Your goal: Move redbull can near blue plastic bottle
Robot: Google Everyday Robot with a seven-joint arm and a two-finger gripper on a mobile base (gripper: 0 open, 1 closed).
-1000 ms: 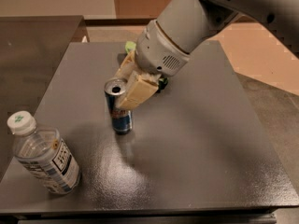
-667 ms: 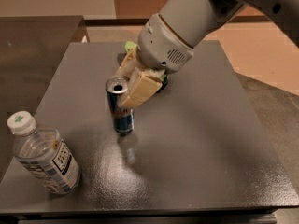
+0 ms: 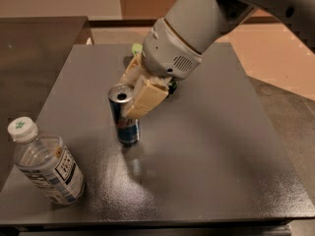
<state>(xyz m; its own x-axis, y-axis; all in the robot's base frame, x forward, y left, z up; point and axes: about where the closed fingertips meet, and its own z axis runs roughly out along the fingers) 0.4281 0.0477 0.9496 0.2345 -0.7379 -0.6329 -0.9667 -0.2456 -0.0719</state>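
Item one: the dark grey table (image 3: 221, 132) fills most of the view, its top glossy enough to show reflections. A second dark surface (image 3: 34, 43) adjoins it at the far left. Item two: my arm (image 3: 197, 18), grey and white, enters from the upper right and slopes down toward the table's middle left. Item three: the blue plastic bottle (image 3: 47, 163), clear with a white cap bearing a green mark and a white, blue and black label, stands at the near left corner of the table, untouched by me. Item four: my gripper (image 3: 129, 100) sits at the end of the wrist, over the left centre of the table, tan fingers (image 3: 147, 97) pointing down and to the left. It is closed narrowly on the redbull can (image 3: 125, 124), one finger across the can's right flank, the other behind it. Item five: the can is upright, silver top visible, blue and silver body below. I cannot tell whether its base rests on the table or is just clear of it. It lies to the right of the bottle and further back, apart from it, bare tabletop between. Item six: a green item (image 3: 137, 48) shows behind my wrist, mostly hidden.
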